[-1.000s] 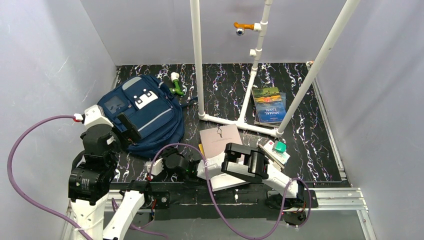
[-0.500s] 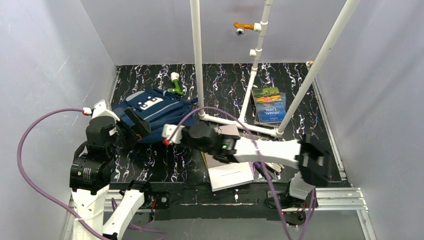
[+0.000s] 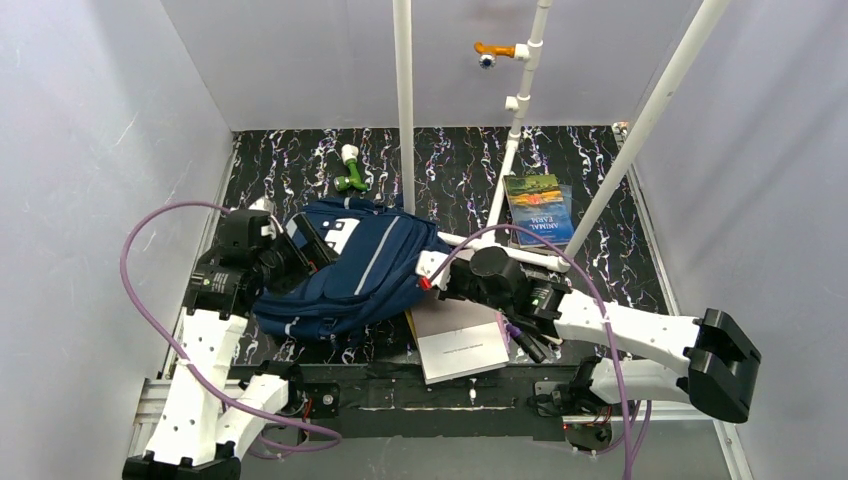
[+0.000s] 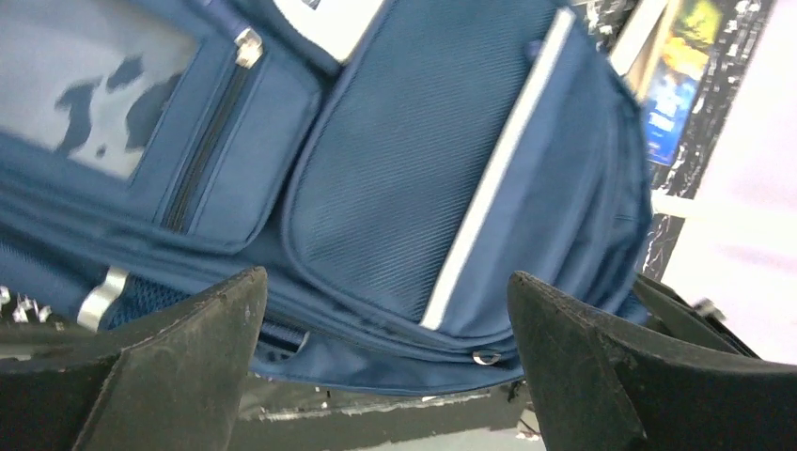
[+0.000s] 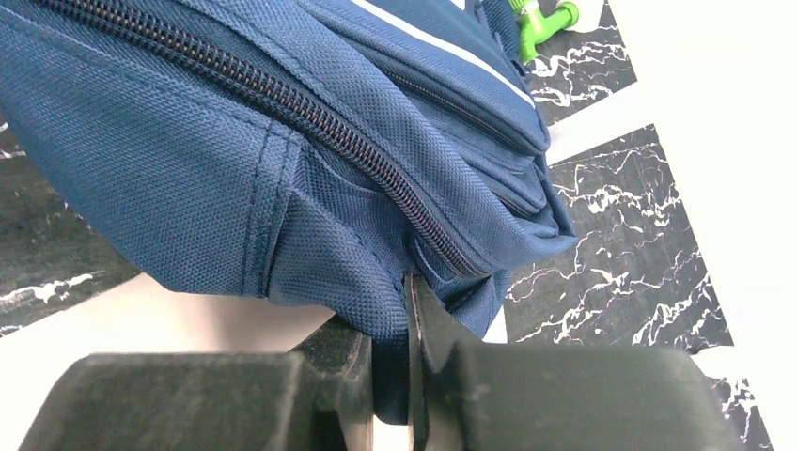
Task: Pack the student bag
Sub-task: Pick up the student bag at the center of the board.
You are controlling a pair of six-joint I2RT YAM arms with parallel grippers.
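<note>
The bench [image 3: 450,160] is black with white and purple marbling. The student bag [image 3: 360,270] lies on it at about 8 o'clock, slumped on its side. A small green-and-white piece [image 3: 349,170] sits at 11 o'clock. A blue-covered book [image 3: 540,208] lies at 2 o'clock. A white booklet [image 3: 460,345] lies at 6 o'clock by the near edge. A white pipe frame [image 3: 404,120] stands near the middle.

Bright, even light fills the top view, and shadows on the desk [image 3: 450,160] are soft. The left wrist view is slightly blurred, its right edge washed out pale. The right wrist view shows the bag [image 5: 235,188] weave crisply, with the white areas overexposed.
</note>
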